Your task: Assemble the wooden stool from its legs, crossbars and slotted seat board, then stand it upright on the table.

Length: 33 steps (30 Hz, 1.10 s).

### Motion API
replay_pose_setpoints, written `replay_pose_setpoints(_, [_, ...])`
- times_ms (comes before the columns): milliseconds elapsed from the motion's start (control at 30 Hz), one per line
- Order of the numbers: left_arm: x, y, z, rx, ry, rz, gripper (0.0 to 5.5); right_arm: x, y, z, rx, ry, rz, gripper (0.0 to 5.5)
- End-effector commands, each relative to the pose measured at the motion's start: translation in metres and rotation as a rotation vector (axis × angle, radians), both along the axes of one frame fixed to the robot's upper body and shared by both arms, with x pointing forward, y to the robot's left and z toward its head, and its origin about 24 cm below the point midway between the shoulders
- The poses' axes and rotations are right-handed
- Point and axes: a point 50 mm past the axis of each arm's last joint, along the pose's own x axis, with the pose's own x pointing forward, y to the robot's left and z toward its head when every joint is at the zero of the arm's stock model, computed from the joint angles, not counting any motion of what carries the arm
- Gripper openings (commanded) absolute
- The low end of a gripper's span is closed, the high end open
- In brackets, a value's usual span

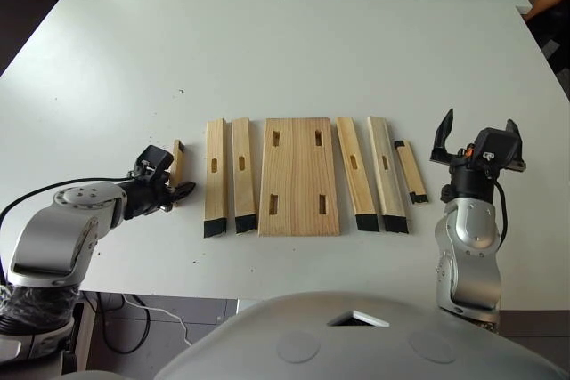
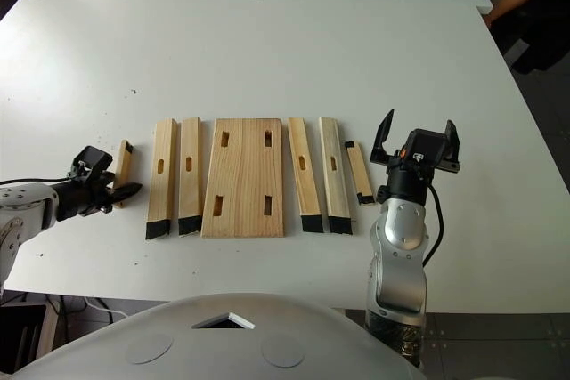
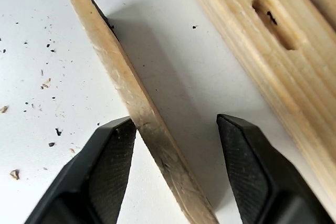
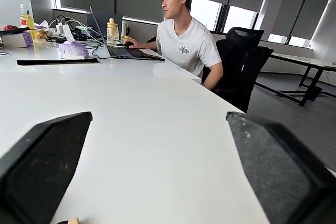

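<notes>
Parts, eye view: the seat board (image 1: 298,175) lies flat on the table (image 1: 267,51) with two legs (image 1: 215,175) on each side, long axes running near to far. The right crossbar (image 1: 411,171) ends the row.
Left gripper (image 1: 178,191), eye view: it sits at the near end of the left crossbar (image 1: 177,159) and is plainly the closer arm.
Left wrist view: fingers (image 3: 105,171) are parted astride that crossbar, which is tipped on edge. One seems to touch it, unclamped. The nearest leg (image 3: 273,61) lies just right.
Right wrist view: the right gripper (image 1: 478,131) is raised right of the row, gaping and empty.
</notes>
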Motion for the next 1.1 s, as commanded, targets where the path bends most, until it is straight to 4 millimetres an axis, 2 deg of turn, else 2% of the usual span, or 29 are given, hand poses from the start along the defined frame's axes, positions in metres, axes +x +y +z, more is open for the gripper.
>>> replay_pose_setpoints(33, [-0.013, 0.009, -0.022, 0.024, 0.104, 0.074, 2.12, 0.002, -0.001, -0.002, 0.005, 0.019, 0.002, 4.74])
replay_pose_setpoints(200, [-0.007, 0.011, -0.016, 0.019, 0.079, 0.078, 1.46, 0.002, 0.001, -0.004, 0.011, 0.022, -0.001, 4.74])
replay_pose_setpoints(333, [0.019, 0.017, 0.001, 0.027, -0.019, 0.115, 0.86, 0.002, 0.001, -0.004, 0.013, 0.015, -0.008, 4.74])
replay_pose_setpoints(467, [0.071, 0.014, 0.042, -0.029, -0.242, 0.174, 0.42, 0.005, 0.000, -0.002, 0.009, 0.003, -0.006, 4.74])
replay_pose_setpoints(600, [0.109, -0.011, 0.102, -0.210, -0.534, 0.119, 0.42, 0.009, -0.002, 0.003, -0.003, -0.013, 0.004, 4.74])
replay_pose_setpoints(700, [0.115, -0.043, 0.147, -0.361, -0.742, -0.053, 0.42, 0.013, -0.008, 0.014, -0.027, -0.044, 0.030, 4.74])
replay_pose_setpoints(767, [0.106, -0.073, 0.166, -0.424, -0.847, -0.236, 0.42, 0.019, -0.009, 0.028, 0.009, -0.087, 0.147, 4.74])
replay_pose_setpoints(833, [0.093, -0.098, 0.168, -0.426, -0.912, -0.393, 0.42, 0.023, -0.005, 0.042, 0.143, -0.116, 0.321, 4.74])
replay_pose_setpoints(933, [0.074, -0.123, 0.151, -0.342, -1.002, -0.573, 0.42, 0.023, 0.003, 0.071, 0.283, -0.146, 0.636, 4.74])
replay_pose_setpoints(1100, [0.058, -0.140, 0.116, -0.194, -1.130, -0.639, 0.42, 0.022, 0.015, 0.104, 0.379, -0.140, 0.968, 4.74])
